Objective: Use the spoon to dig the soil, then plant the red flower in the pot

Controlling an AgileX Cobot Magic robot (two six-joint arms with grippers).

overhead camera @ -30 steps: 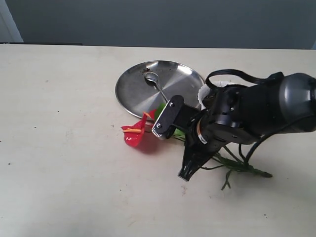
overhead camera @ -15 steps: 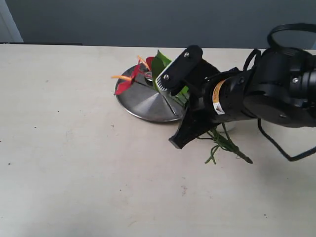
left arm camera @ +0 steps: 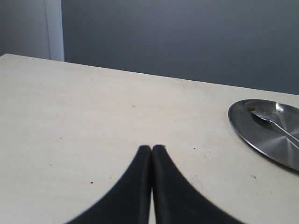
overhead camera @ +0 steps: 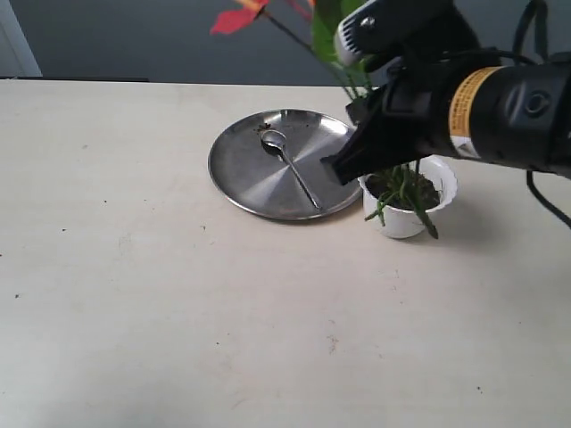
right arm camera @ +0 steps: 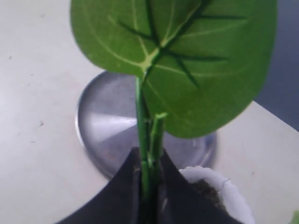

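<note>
- From the outside camera we see a pale cream table (overhead camera: 134, 294) with tiny dark specks on it. A dark grey wall (overhead camera: 134, 36) stands behind its far edge.
- A round shiny plate (overhead camera: 245, 174) lies near the middle of the table's far edge. The spoon (overhead camera: 287, 162) lies inside it.
- The white pot (overhead camera: 403, 221) stands just beside the plate, on the right arm's side. There is dark soil (overhead camera: 428, 192) in it.
- The right gripper (overhead camera: 337, 168) hangs in the air over the pot and the plate's rim, and it holds the red flower (overhead camera: 232, 20). The red bloom sticks up high, past the table's far edge. The thin green stems (overhead camera: 399, 189) hang down over the soil. We cannot tell if they touch it.
- From the left wrist camera we see the same table (left arm camera: 70, 116), the grey wall (left arm camera: 187, 37) and a pale strip (left arm camera: 53, 28) on the wall.
- The left gripper (left arm camera: 152, 149) has its two black fingers pressed together with nothing between them. It sits high over the bare table. The plate (left arm camera: 254, 140) and the spoon (left arm camera: 273, 125) are well apart from it.
- From the right wrist camera we see the right gripper (right arm camera: 149, 156) squeezed tight on the green stems of the red flower (right arm camera: 140, 107).
- The big green leaf (right arm camera: 187, 65) is very close to this camera.
- Behind the leaf lies the plate (right arm camera: 107, 130) on the table (right arm camera: 37, 93). The pot (right arm camera: 224, 186) with its soil (right arm camera: 205, 187) sits right by the gripper's fingers.
</note>
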